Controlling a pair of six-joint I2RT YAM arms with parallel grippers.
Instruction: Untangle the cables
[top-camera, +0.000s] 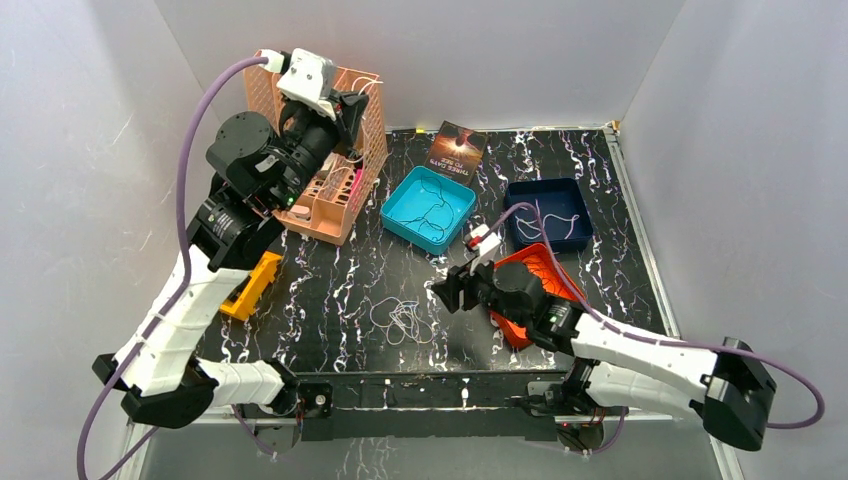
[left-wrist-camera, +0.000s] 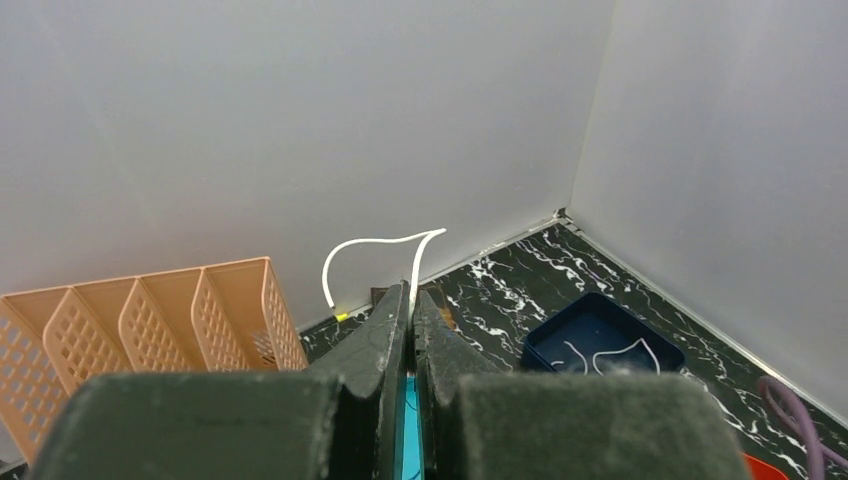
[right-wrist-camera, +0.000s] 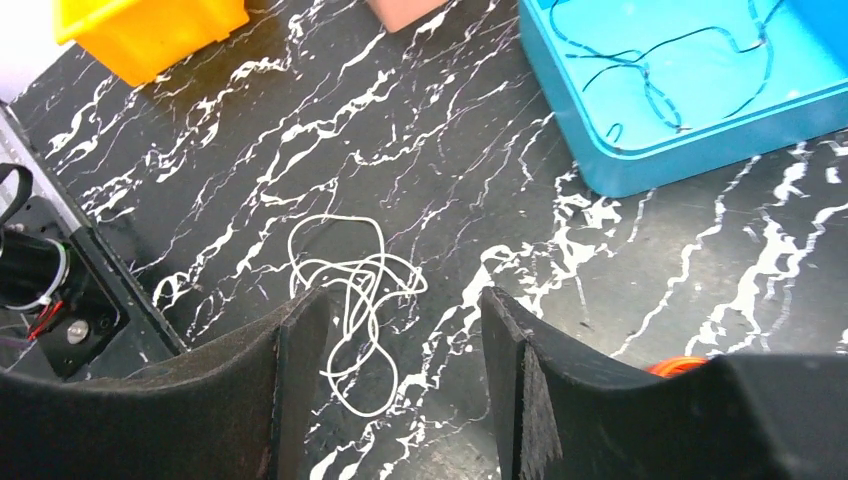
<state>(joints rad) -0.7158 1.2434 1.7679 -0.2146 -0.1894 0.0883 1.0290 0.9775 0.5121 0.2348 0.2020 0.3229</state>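
Observation:
A tangle of thin white cables (top-camera: 398, 317) lies on the black marbled table near the front middle; in the right wrist view it (right-wrist-camera: 352, 285) lies just ahead of the jaws. My right gripper (top-camera: 447, 290) is open and empty, low over the table to the right of the tangle, its fingertips (right-wrist-camera: 305, 312) beside the loops. My left gripper (top-camera: 356, 106) is raised high at the back left, over the peach basket, and is shut on a white cable (left-wrist-camera: 385, 248) that loops up from its tips (left-wrist-camera: 412, 293); a white end (left-wrist-camera: 341, 316) hangs at the left.
A peach mesh basket (top-camera: 372, 130) stands at the back left. A teal tray (top-camera: 415, 232) holds thin dark cables, a navy tray (top-camera: 520, 190) holds white cables. A red tray (top-camera: 515, 262) is under my right arm. A yellow bin (top-camera: 252, 286) and a book (top-camera: 457, 150) are on the table.

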